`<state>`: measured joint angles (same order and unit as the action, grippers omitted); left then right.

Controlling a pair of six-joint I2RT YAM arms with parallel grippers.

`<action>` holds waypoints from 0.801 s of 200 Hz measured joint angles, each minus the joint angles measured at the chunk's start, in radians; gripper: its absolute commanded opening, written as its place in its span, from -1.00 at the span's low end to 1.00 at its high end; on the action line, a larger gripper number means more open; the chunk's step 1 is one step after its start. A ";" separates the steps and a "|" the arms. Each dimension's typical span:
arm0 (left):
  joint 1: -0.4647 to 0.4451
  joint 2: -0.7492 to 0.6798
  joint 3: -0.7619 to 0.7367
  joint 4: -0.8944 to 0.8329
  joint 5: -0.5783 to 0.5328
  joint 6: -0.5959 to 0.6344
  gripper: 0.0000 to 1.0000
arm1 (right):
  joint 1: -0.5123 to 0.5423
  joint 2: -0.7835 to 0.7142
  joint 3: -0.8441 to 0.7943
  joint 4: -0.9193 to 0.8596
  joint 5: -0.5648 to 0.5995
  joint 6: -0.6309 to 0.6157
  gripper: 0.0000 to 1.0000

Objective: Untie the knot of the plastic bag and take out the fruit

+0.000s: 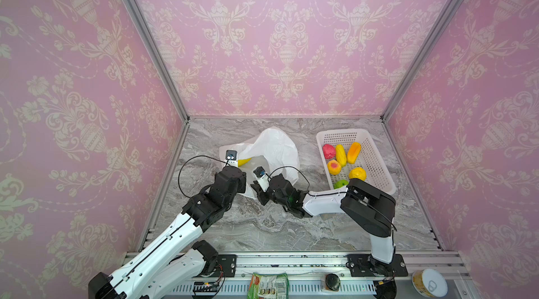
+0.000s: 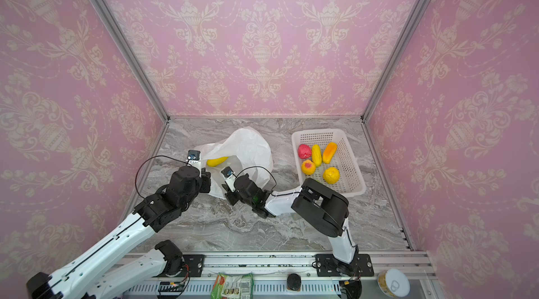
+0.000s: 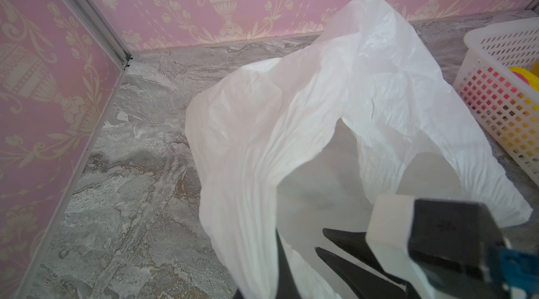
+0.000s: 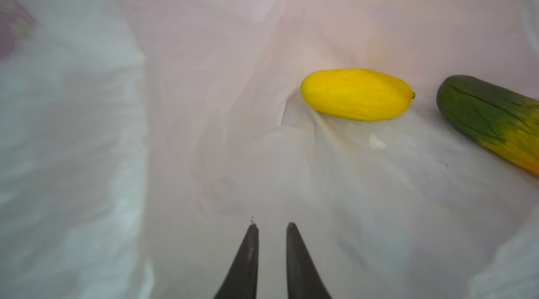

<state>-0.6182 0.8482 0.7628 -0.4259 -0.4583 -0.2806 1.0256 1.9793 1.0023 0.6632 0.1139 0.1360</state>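
Note:
The white plastic bag (image 1: 274,148) lies crumpled on the marble floor, its mouth gaping toward me; no knot shows. My left gripper (image 3: 277,237) is shut on the bag's near rim (image 2: 214,188) and holds the mouth up. My right gripper (image 4: 272,226) reaches inside the mouth (image 1: 253,186), its fingers a narrow gap apart with nothing between them. Ahead of it on the bag's inner floor lie a yellow oblong fruit (image 4: 355,94) and a green-orange one (image 4: 490,116). The yellow one also shows in both top views (image 1: 244,161) (image 2: 216,161).
A white perforated basket (image 1: 376,148) at the right holds several fruits, among them a pink-red one (image 1: 329,151) and a green apple (image 1: 340,183) half hidden by my right elbow (image 1: 367,204). Pink walls close in on three sides. A packet (image 1: 268,284) and a can (image 1: 428,283) lie on the front rail.

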 measured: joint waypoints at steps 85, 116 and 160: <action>0.000 -0.029 0.068 -0.098 0.021 -0.060 -1.00 | 0.119 0.180 0.300 -0.193 0.124 0.063 0.03; 0.000 -0.068 0.001 -0.138 -0.039 -0.089 -1.00 | 0.061 0.211 0.444 -0.354 0.215 0.151 0.25; 0.000 -0.066 -0.003 -0.140 -0.053 -0.096 -1.00 | -0.005 0.313 0.624 -0.507 0.280 0.256 0.73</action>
<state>-0.6182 0.7826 0.7597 -0.5655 -0.5114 -0.3767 1.0203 2.2921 1.6260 0.1558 0.3935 0.3920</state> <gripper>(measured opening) 0.046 0.826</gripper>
